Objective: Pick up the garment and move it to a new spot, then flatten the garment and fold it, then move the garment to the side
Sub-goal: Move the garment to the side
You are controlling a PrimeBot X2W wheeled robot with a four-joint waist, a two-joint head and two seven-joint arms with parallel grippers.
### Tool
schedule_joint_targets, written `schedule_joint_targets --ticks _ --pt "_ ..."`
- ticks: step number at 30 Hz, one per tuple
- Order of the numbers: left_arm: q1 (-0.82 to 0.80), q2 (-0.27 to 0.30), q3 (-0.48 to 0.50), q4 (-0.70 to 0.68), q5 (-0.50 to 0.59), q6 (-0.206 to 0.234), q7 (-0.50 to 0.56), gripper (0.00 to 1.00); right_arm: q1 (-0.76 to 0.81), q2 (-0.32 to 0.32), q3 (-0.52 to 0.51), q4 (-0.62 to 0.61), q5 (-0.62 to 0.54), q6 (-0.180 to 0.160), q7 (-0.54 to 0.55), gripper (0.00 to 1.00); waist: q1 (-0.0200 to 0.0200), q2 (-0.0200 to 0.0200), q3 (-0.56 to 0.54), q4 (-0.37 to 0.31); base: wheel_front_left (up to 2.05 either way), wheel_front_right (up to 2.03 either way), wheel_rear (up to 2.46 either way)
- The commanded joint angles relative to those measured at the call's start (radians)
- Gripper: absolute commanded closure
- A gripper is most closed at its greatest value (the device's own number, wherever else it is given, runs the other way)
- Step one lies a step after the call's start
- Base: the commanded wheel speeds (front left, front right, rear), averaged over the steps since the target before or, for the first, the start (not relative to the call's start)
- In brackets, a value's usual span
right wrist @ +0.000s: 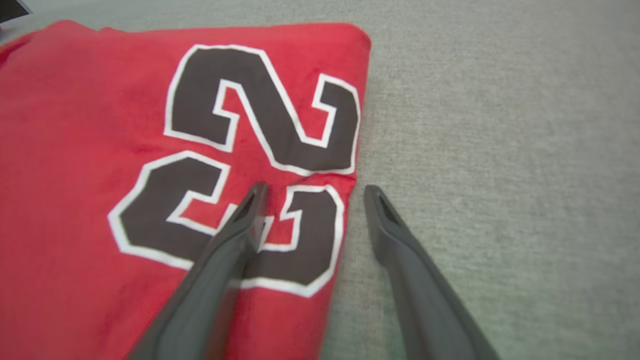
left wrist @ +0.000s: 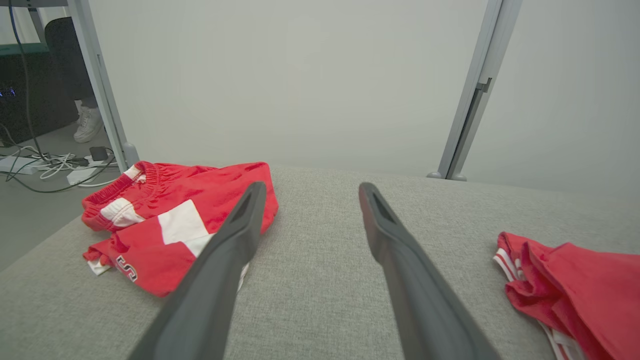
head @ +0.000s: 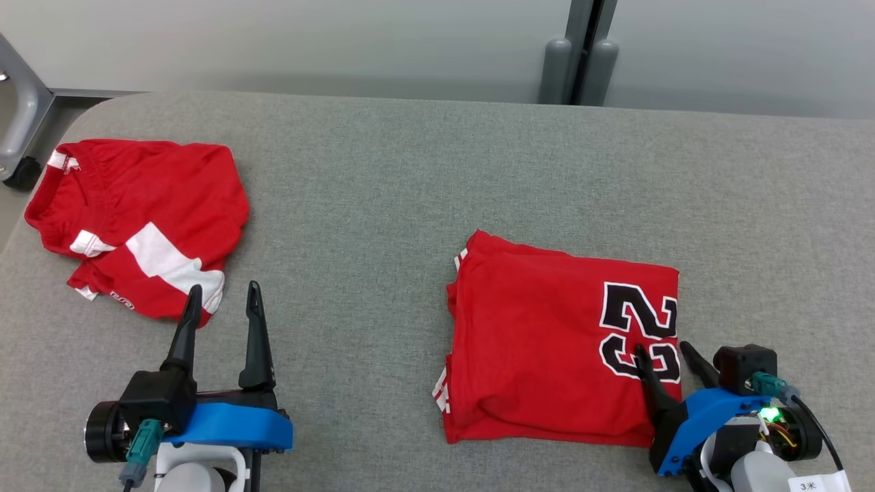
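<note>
A folded red jersey (head: 560,342) lay on a grey padded table (head: 410,157), directly under and ahead of the right gripper (head: 662,348). That gripper stood spread wide and held nothing. It straddled the jersey's nearest side edge, with one finger over the black number 23 (right wrist: 205,70) and the other over bare table just beside the cloth. Whether the fingertip pressed on the fabric could not be told. The jersey looked finished with its folding, so the likely remaining step was to shift it aside. The main risk was that a pinch at this edge would catch just the top layer, peeling the fold open as the arm pulled. A pull from one side alone could also drag the bundle across the rough table cover. The stacked edges on the jersey's far side from the gripper, where white trim peeked out, could then fan apart. The left gripper (head: 224,287) was likewise spread and empty, well apart from the jersey. A loosely folded pair of red shorts (head: 137,219) lay just ahead of its outer fingertip. A careless sweep there could snag the shorts, and sliding the jersey that way could crowd the two garments together.
</note>
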Motion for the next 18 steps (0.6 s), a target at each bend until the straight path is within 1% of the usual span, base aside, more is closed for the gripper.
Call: schedule_joint_targets --ticks 1,3,5,6,7,12,18 --pt "-0.016 -0.001 0.001 0.001 0.005 -0.003 -0.005 0.00 -0.017 -0.002 0.003 0.019 0.006 0.001 -0.001 0.00 -0.0001 0.0000 0.001 0.002 0.00 0.00 0.00" --pt "-0.018 -0.002 0.003 0.003 0.007 -0.006 -0.005 0.00 -0.011 -0.001 0.016 0.050 0.014 0.001 0.000 0.00 -0.0001 0.0000 0.002 0.005 0.00 0.00 0.00" --pt "-0.021 -0.005 0.003 0.003 0.010 -0.008 -0.005 0.00 -0.013 0.000 0.043 0.072 0.046 0.002 -0.008 0.00 -0.0001 0.0000 0.004 0.006 0.00 0.00 0.00" --pt "-0.022 -0.007 0.003 0.003 0.011 -0.007 -0.005 0.00 -0.016 0.003 0.057 0.081 0.064 0.002 -0.010 0.60 -0.0001 0.0000 0.004 0.006 0.00 0.00 0.00" --pt "-0.022 -0.008 0.005 0.003 0.011 -0.006 -0.005 0.00 -0.021 0.004 0.068 0.088 0.070 0.002 -0.011 1.00 -0.0001 0.0000 0.006 0.004 0.00 0.00 0.00" --pt "-0.025 -0.013 0.008 0.005 0.008 -0.009 -0.005 0.00 -0.073 -0.010 0.050 0.082 0.046 0.000 -0.066 1.00 -0.0001 0.0000 0.016 -0.012 0.00 0.00 0.00" --pt "-0.050 -0.017 0.007 -0.010 0.009 -0.014 -0.004 0.00 -0.140 -0.076 0.037 0.060 0.030 0.000 -0.087 1.00 -0.0001 0.0000 0.050 -0.065 0.00 0.00 0.00"
